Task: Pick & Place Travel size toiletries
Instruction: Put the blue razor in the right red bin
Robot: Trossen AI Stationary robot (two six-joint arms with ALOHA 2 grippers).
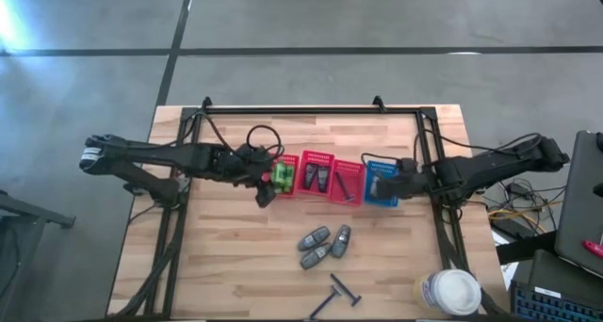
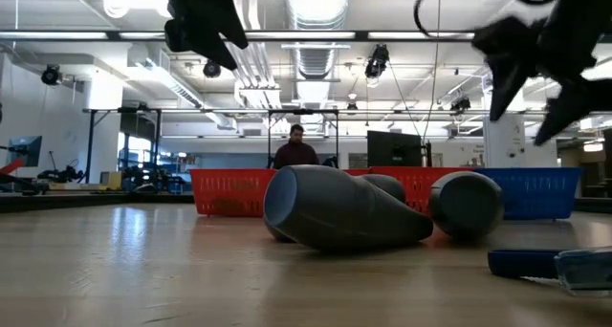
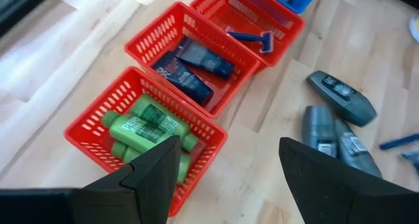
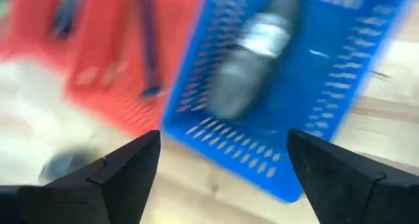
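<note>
Several grey oblong tubes (image 1: 322, 245) lie on the bare table in front of a row of baskets, large in the low view (image 2: 344, 210). Two thin razors (image 1: 337, 294) lie closer to the near edge. Green bottles (image 3: 147, 129) lie in the leftmost red basket (image 1: 285, 174), dark tubes (image 3: 193, 70) in the second, a blue razor (image 3: 252, 37) in the third. A grey tube (image 4: 255, 54) lies in the blue basket (image 1: 381, 184). My left gripper (image 3: 229, 178) hovers open above the green-bottle basket's near corner. My right gripper (image 4: 226, 165) hovers open over the blue basket's edge.
A large white round-lidded container (image 1: 450, 291) stands at the table's near right corner. A black frame rail (image 1: 311, 108) runs along the far edge. Bare wood lies left of the loose tubes. A person (image 2: 296, 147) shows in the room beyond the table.
</note>
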